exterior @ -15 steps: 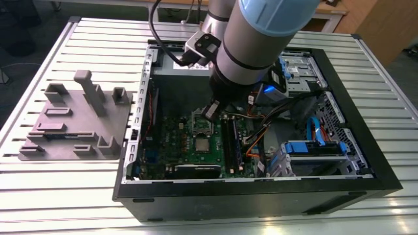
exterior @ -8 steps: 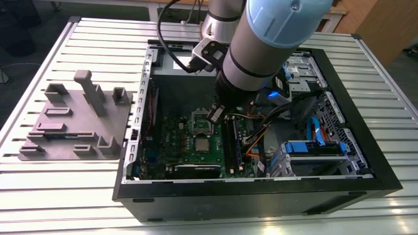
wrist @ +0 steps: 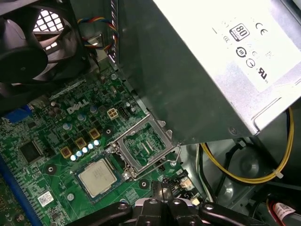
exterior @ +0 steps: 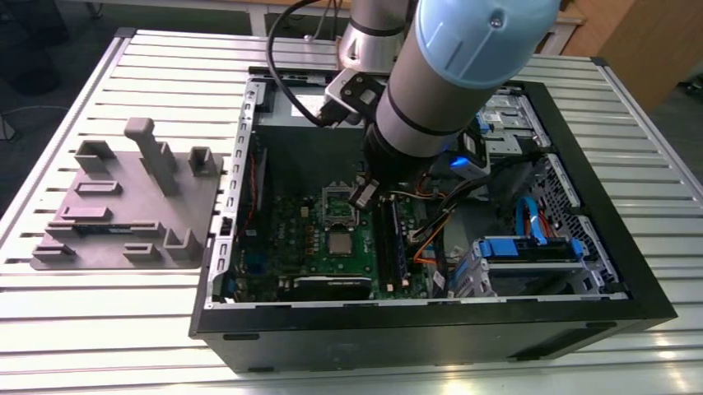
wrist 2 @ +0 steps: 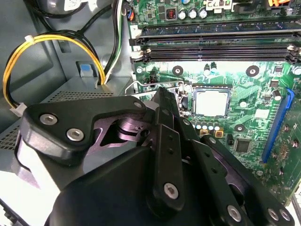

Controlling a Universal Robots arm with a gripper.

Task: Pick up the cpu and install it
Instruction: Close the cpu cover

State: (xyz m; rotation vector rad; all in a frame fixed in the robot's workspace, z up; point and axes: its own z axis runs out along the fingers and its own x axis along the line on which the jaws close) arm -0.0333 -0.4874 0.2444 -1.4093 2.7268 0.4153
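hand: gripper point(wrist: 161, 184) is low inside the case point(exterior: 439, 333). Its fingers look pressed together with nothing seen between them.
cpu: cpu point(wrist: 98, 176) lies flat in the socket on the board point(wrist: 44, 165), silver top up. By this the seating looks done.
key relation: the cpu is near the fingertips but apart from them, off to one side and lower. In the exterior view it point(exterior: 338, 243) lies toward the case's near wall from the hand point(exterior: 363, 195).
axis: square chip, so no long axis (its edges run with the socket's).
frame: frame point(wrist: 141, 146) is hinged up and tilted, not over the chip. It is the thing nearest the fingertips.
containers: the case holds the board and the grey box point(wrist: 211, 70) beside the hand.
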